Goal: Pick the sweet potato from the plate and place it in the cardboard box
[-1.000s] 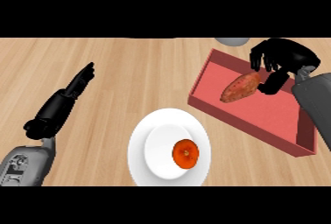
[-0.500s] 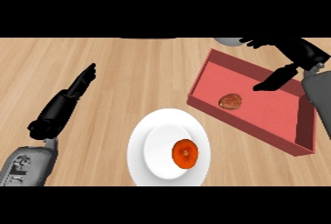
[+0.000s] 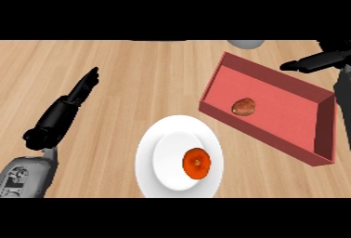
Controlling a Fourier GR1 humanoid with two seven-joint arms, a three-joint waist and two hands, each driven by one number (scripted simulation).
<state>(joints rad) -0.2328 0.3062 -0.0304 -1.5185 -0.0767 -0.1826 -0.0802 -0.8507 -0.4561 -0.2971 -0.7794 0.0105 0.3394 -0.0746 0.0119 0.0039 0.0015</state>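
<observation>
Sweet potato [image 3: 243, 106] now lies released inside the red cardboard box [image 3: 322, 139]; the right hand [image 3: 314, 62], fingers straight and empty, has pulled away — placement looks done.

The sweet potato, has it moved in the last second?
Yes. The sweet potato went from the right hand, above the box's far wall, down onto the floor of the red box, nearer its plate-side wall.

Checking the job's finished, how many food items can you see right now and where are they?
2. The sweet potato lies inside the red box; an orange-red round item sits on the white plate. Nothing looks hidden.
</observation>
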